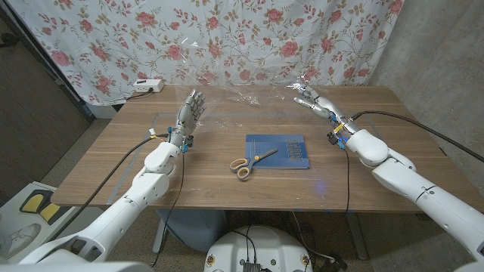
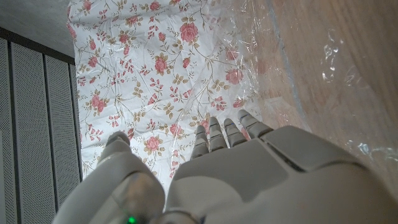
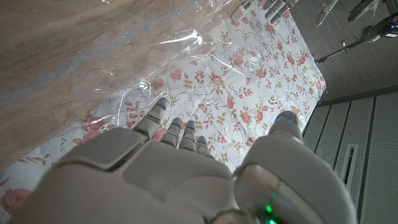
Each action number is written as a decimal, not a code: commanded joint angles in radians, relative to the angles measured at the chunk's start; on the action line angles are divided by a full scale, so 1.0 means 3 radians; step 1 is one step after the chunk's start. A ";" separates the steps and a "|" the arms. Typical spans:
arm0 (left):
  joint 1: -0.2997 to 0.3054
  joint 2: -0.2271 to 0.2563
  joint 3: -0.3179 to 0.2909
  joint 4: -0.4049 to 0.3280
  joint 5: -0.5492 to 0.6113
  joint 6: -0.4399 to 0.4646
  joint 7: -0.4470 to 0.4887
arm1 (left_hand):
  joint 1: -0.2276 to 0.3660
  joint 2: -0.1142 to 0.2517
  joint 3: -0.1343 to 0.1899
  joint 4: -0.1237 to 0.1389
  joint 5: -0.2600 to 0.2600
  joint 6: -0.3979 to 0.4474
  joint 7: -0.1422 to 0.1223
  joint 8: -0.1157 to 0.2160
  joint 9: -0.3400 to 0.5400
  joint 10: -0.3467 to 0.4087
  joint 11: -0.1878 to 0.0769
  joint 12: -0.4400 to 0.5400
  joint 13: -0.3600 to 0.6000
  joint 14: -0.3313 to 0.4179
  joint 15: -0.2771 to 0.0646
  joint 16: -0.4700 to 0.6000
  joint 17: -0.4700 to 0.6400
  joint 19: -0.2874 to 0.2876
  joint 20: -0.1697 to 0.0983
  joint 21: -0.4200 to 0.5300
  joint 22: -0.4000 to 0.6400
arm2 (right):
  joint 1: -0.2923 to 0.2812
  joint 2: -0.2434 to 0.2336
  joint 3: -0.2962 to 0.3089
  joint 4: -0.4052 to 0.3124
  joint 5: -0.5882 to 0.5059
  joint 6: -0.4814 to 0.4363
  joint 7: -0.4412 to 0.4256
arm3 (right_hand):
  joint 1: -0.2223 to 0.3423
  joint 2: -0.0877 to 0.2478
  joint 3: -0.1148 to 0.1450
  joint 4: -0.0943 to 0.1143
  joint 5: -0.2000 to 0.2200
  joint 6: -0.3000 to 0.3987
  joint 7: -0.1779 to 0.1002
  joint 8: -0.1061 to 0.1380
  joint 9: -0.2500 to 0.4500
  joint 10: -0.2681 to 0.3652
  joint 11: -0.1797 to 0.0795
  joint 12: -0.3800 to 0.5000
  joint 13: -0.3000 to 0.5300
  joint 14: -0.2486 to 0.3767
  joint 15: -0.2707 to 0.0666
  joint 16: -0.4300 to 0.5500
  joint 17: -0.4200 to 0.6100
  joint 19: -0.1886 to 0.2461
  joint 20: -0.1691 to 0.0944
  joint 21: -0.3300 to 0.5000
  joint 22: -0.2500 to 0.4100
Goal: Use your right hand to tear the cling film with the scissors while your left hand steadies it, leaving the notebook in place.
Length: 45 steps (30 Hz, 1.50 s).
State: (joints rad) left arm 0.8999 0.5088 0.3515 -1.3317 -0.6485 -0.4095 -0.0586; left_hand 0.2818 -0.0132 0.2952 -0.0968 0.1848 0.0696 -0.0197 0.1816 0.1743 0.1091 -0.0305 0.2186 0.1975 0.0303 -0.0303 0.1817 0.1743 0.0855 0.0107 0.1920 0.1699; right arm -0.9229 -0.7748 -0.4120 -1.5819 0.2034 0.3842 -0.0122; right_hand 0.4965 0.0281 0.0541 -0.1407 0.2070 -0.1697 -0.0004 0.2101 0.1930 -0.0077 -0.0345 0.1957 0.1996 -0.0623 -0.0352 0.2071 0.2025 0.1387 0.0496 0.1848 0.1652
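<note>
Both arms reach forward from the near corners over the wooden worktop (image 1: 136,162), each ending toward the far edge. The left robot hand (image 1: 190,112) stands raised above the worktop's far left part, palm upright and fingers (image 1: 195,100) pointing forward and a little apart; in the left wrist view its fingers (image 2: 217,134) extend toward the floral curtain (image 2: 155,74) with nothing visibly between them, though whether their tips touch the film cannot be told. The right robot hand (image 1: 314,103) is held raised toward the far right part of the worktop, fingers extended toward the middle; in the right wrist view its fingers (image 3: 180,127) lie straight and slightly spread, thumb held apart, holding nothing that can be seen. The cling film (image 1: 249,94) is a crumpled transparent sheet along the far side of the worktop between the two robot hands, its edges close to both, and it shows as glinting wrinkles (image 2: 323,68) over the wood. The scissors (image 1: 250,164), with tan handles, lie on the worktop near the middle, well apart from either robot hand, blades resting on the near left corner of the blue notebook (image 1: 286,151), which lies flat just right of centre.
</note>
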 commanded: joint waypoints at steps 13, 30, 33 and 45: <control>0.0057 0.0060 0.0002 -0.0154 0.0032 0.0097 0.0079 | -0.0003 0.0039 -0.0003 -0.0023 0.0013 0.0012 -0.0018 0.0017 0.0009 0.0064 -0.0004 0.0017 0.0005 0.0015 -0.0035 0.0011 0.0005 0.0008 0.0016 0.0001 0.0014 | -0.0056 -0.0165 0.0018 -0.0334 -0.0533 0.0106 -0.0051 | 0.0107 -0.0009 0.0030 -0.0014 -0.0004 0.0121 0.0032 0.0112 0.0032 0.0320 -0.0085 0.0103 0.0009 0.0025 -0.0093 0.0015 -0.0008 0.0004 0.0000 0.0005 0.0011; 0.0081 0.0075 0.0014 -0.0193 0.0079 0.0107 0.0122 | -0.0006 0.0046 -0.0005 -0.0030 0.0014 0.0010 -0.0020 0.0014 0.0009 0.0060 -0.0012 0.0011 0.0005 0.0012 -0.0034 0.0007 0.0004 0.0005 0.0024 0.0000 0.0015 | -0.0093 -0.0225 0.0010 -0.0537 -0.0877 0.0096 -0.0073 | 0.0177 -0.0017 0.0044 -0.0028 0.0009 0.0286 -0.0003 0.0162 0.0043 0.0478 -0.0117 0.0133 0.0011 0.0073 -0.0140 0.0027 -0.0017 0.0040 0.0007 0.0016 0.0010; 0.0083 0.0074 0.0014 -0.0192 0.0078 0.0103 0.0123 | -0.0007 0.0047 -0.0006 -0.0032 0.0014 0.0008 -0.0017 0.0013 0.0009 0.0060 -0.0008 0.0010 0.0005 0.0010 -0.0036 0.0006 0.0004 0.0003 0.0023 -0.0001 0.0015 | -0.0103 -0.0233 0.0011 -0.0562 -0.0891 0.0092 -0.0059 | 0.0185 -0.0016 0.0046 -0.0029 0.0011 0.0290 -0.0012 0.0161 0.0044 0.0493 -0.0128 0.0135 0.0011 0.0080 -0.0149 0.0029 -0.0018 0.0044 0.0006 0.0016 0.0010; 0.0074 0.0076 0.0015 -0.0178 0.0069 0.0111 0.0108 | -0.0008 0.0049 -0.0008 -0.0036 0.0013 0.0012 -0.0021 0.0014 0.0009 0.0061 -0.0009 0.0009 0.0006 0.0014 -0.0036 0.0006 0.0004 0.0003 0.0029 -0.0001 0.0015 | -0.0128 -0.0307 0.0006 -0.0727 -0.1032 0.0038 0.0016 | 0.0218 -0.0011 0.0056 -0.0031 0.0017 0.0314 -0.0033 0.0164 0.0049 0.0521 -0.0137 0.0130 0.0014 0.0068 -0.0156 0.0022 -0.0020 0.0054 0.0008 0.0015 0.0009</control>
State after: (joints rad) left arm 0.9241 0.5312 0.3547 -1.3876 -0.6276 -0.3780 -0.0238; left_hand 0.2776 -0.0090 0.2881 -0.1037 0.1848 0.0697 -0.0197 0.1816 0.1743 0.1197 -0.0303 0.2186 0.1975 0.0340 -0.0340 0.1818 0.1722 0.0856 0.0107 0.1926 0.1699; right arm -0.9550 -0.8458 -0.4071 -1.7521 -0.0646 0.4130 -0.0301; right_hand 0.5531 0.0241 0.0693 -0.1448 0.2078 -0.0749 -0.0105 0.2531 0.2025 0.1423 -0.0737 0.2345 0.2027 -0.0443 -0.0351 0.2122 0.1953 0.1478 0.0481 0.1850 0.1651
